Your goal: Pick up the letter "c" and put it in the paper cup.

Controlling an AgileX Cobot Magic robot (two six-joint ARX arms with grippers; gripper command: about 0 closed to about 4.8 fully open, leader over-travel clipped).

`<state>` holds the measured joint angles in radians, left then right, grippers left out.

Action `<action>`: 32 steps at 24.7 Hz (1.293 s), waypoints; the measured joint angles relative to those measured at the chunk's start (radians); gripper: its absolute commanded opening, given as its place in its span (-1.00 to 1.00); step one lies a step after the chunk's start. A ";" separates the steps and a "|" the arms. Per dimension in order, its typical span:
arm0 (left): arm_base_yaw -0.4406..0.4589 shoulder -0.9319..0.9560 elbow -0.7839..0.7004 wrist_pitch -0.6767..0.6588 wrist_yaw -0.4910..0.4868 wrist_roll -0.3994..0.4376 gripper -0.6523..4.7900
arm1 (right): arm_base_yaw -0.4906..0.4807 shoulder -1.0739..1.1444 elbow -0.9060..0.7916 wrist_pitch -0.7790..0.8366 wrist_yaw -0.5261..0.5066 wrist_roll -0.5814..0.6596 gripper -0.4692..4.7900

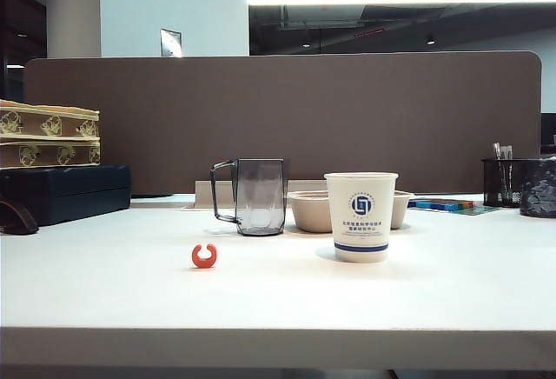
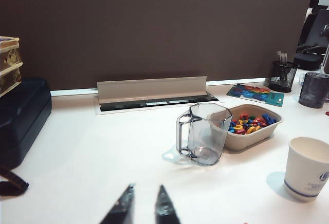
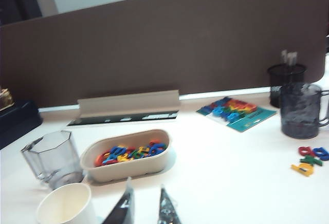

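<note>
Letter "c" (image 1: 204, 256) stands upright, alone, left of the paper cup (image 1: 361, 216), free to grab | left gripper (image 2: 144, 204) narrowly parted, holding nothing | right gripper (image 3: 144, 205) to the right of the cup, narrowly parted, holding nothing

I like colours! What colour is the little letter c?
Orange-red letter "c", clearest in the exterior view.

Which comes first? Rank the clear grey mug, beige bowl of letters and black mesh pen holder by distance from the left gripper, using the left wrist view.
1. Clear grey mug, just beyond the left gripper.
2. Beige bowl of letters, behind the mug.
3. Black mesh pen holder, far back by the divider.
</note>
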<state>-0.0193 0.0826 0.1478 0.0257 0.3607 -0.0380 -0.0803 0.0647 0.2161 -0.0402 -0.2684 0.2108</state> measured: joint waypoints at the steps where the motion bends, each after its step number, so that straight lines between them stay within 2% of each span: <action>1: 0.000 0.031 0.021 0.005 0.004 0.002 -0.54 | 0.000 0.027 0.011 0.000 -0.016 -0.001 -0.58; 7: -0.035 0.259 0.074 0.015 0.090 0.095 -0.54 | 0.013 0.098 0.019 -0.021 -0.028 -0.091 -0.58; 11: -0.099 0.388 0.091 0.037 0.124 0.144 -0.54 | 0.014 0.138 0.019 -0.024 -0.069 -0.103 -0.58; 15: -0.162 0.505 0.134 0.047 0.129 0.255 -0.54 | 0.023 0.179 0.028 -0.026 -0.069 -0.104 -0.58; 18: -0.200 0.604 0.169 0.046 0.129 0.370 -0.54 | 0.032 0.261 0.065 -0.027 -0.069 -0.104 -0.56; 23: -0.204 0.748 0.222 0.051 0.122 0.497 -0.53 | 0.047 0.392 0.121 -0.021 -0.077 -0.104 -0.56; 24: -0.204 0.787 0.240 0.053 0.121 0.518 -0.53 | 0.050 0.447 0.142 -0.016 -0.089 -0.104 -0.49; 26: -0.204 0.839 0.259 0.062 0.122 0.533 -0.53 | 0.050 0.522 0.157 0.000 -0.116 -0.105 -0.37; 29: -0.207 0.930 0.288 0.067 0.122 0.536 -0.53 | 0.051 0.618 0.185 0.055 -0.145 -0.105 -0.37; 32: -0.256 1.047 0.340 0.071 0.127 0.540 -0.53 | 0.051 0.712 0.207 0.174 -0.220 -0.105 -0.37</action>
<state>-0.2749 1.1297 0.4877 0.0967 0.4881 0.5018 -0.0296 0.7765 0.4229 0.1337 -0.4885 0.1062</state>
